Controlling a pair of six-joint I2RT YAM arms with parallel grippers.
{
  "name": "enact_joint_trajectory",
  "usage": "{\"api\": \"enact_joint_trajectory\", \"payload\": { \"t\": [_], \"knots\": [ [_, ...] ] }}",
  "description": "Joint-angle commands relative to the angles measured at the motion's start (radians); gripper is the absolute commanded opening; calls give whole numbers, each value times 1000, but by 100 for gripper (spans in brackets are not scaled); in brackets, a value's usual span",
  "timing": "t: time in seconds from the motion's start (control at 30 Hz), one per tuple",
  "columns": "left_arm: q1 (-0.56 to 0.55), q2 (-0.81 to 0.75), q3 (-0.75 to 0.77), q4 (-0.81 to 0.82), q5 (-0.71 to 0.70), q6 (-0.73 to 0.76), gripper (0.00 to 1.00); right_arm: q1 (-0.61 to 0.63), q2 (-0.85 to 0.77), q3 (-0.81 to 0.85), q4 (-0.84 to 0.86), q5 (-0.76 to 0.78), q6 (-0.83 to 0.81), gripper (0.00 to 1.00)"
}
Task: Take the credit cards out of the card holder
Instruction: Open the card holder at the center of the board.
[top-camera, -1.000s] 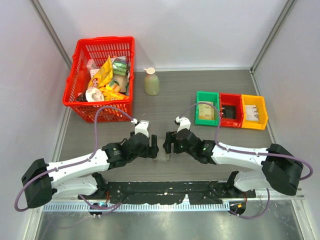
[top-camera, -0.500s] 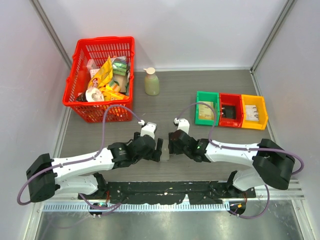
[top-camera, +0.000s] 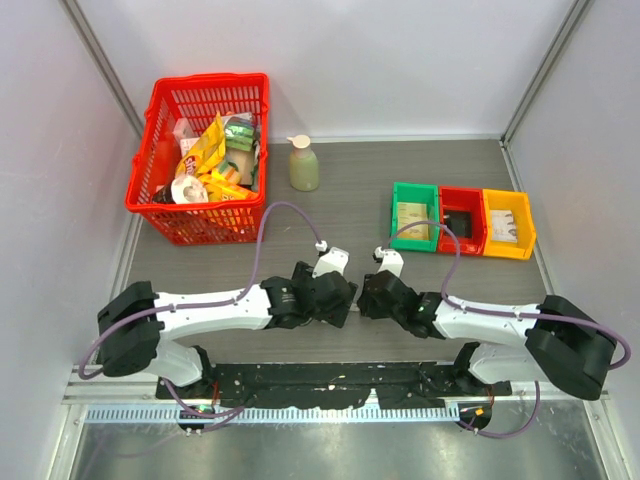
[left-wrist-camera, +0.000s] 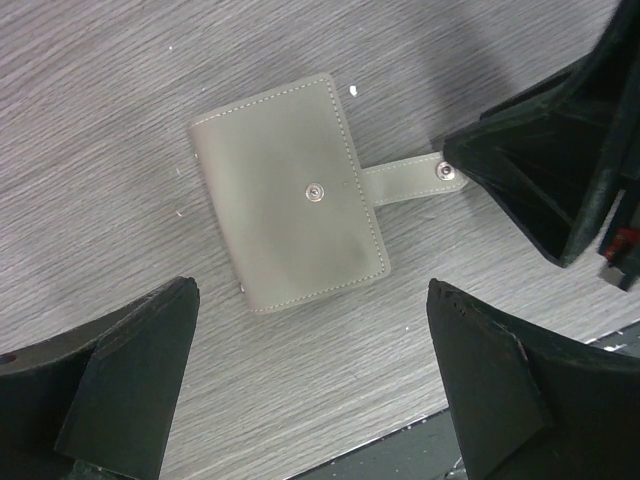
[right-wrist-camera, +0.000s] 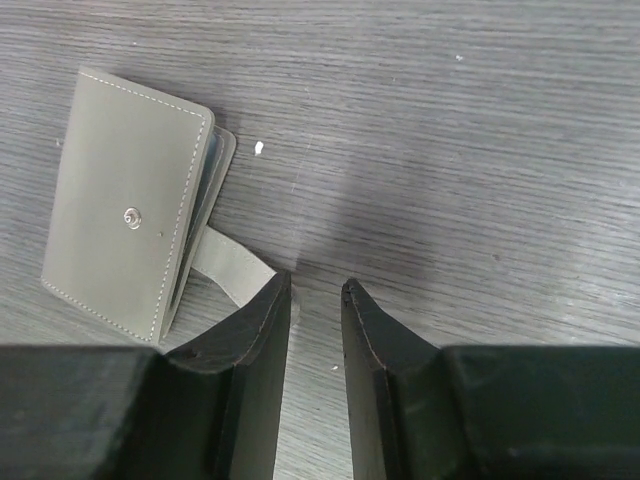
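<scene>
Card holder (left-wrist-camera: 290, 195) lies flat and closed on the bench (top-camera: 350, 200), grey-olive side up, near the front edge between your two arms. In the top view the pincers hide it. Its snap (left-wrist-camera: 316, 192) faces up at the middle of the cover. The strap (left-wrist-camera: 400, 183) is undone and lies flat on the bench, sticking out toward the right arm. With the holder folded shut, you cannot see what is inside.

Your left pincer (left-wrist-camera: 310, 290) hovers over the holder with its jaws spread wide, one finger on either side of the near edge, gripping nothing.

Your right pincer (right-wrist-camera: 317, 285) sits low just beside the holder, with its jaws drawn close. Only a slim gap remains, and bare bench shows through it. The strap passes beneath one finger (right-wrist-camera: 255, 320), its tip showing at the edge of the gap, but this pincer has hold of nothing. From the left wrist, the strap's end meets that fingertip.

Farther back, a red basket (top-camera: 200, 90) of packets stands on the left and a bottle (top-camera: 303, 165) just beside it. Green (top-camera: 414, 188), red (top-camera: 461, 192) and yellow (top-camera: 508, 196) bins sit in a row on the right, well apart from the holder.
</scene>
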Motion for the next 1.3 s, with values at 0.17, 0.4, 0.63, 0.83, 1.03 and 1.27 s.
{"api": "enact_joint_trajectory", "payload": {
  "t": [0.17,0.4,0.63,0.83,1.03,1.27],
  "knots": [
    [-14,88,76,-77,-62,-69,100,-66,-79,-109,279,-182,92,32],
    [-14,110,68,-56,-83,-98,96,-75,-27,-122,339,-239,135,28],
    [-14,171,94,-59,-89,-97,95,-80,-12,-129,352,-261,149,4],
    [-14,219,128,-62,-112,-97,96,-92,-9,-143,349,-253,149,1],
    [-16,306,197,-123,-164,-77,95,-103,-15,-152,352,-262,147,1],
    [-14,308,203,-175,-221,-71,80,-114,-30,-160,338,-264,138,1]
  ]
}}
